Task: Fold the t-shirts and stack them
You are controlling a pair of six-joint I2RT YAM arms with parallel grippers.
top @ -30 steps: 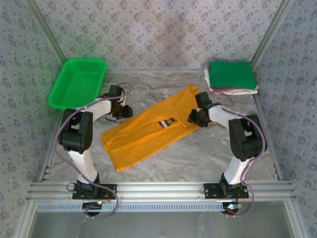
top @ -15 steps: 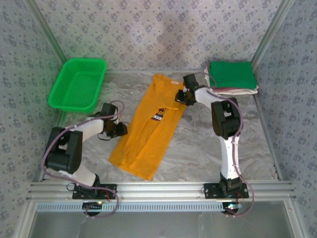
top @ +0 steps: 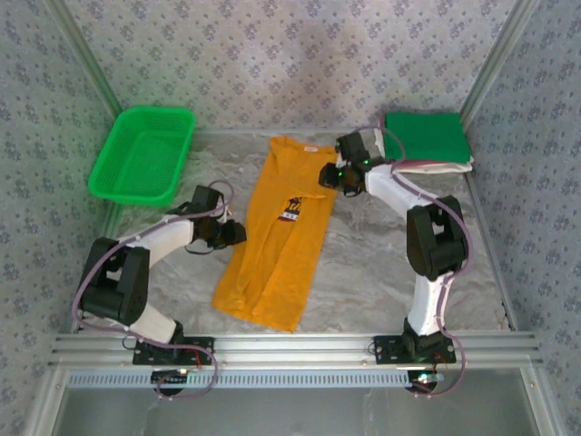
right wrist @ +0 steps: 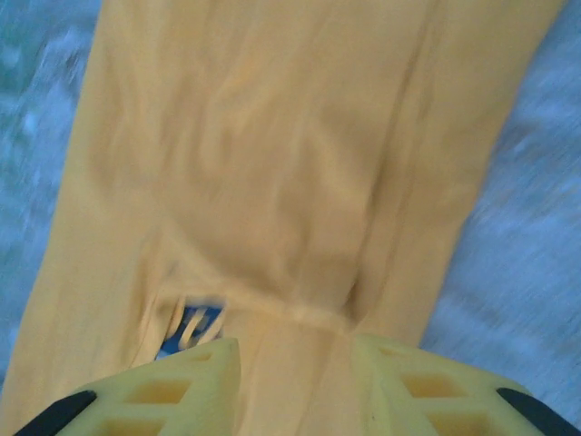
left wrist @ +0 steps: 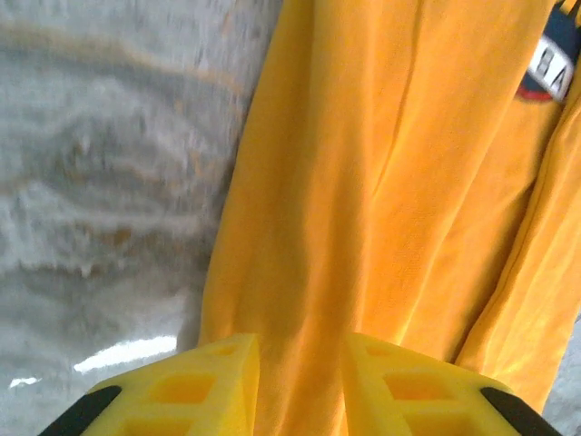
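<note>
An orange-yellow cloth t-shirt [top: 277, 238], folded into a long narrow strip with its dark blue-and-white chest print [top: 292, 210] facing up, lies down the middle of a grey marble-patterned table [top: 381, 263]. The left gripper [top: 233, 232] is part open over the strip's left edge about halfway along. The right gripper [top: 329, 175] hovers part open over its right edge, nearer the far end. A stack of folded t-shirts [top: 425, 136], green on top, sits in the far right corner. A green plastic mesh basket [top: 143, 154] stands at far left.
</note>
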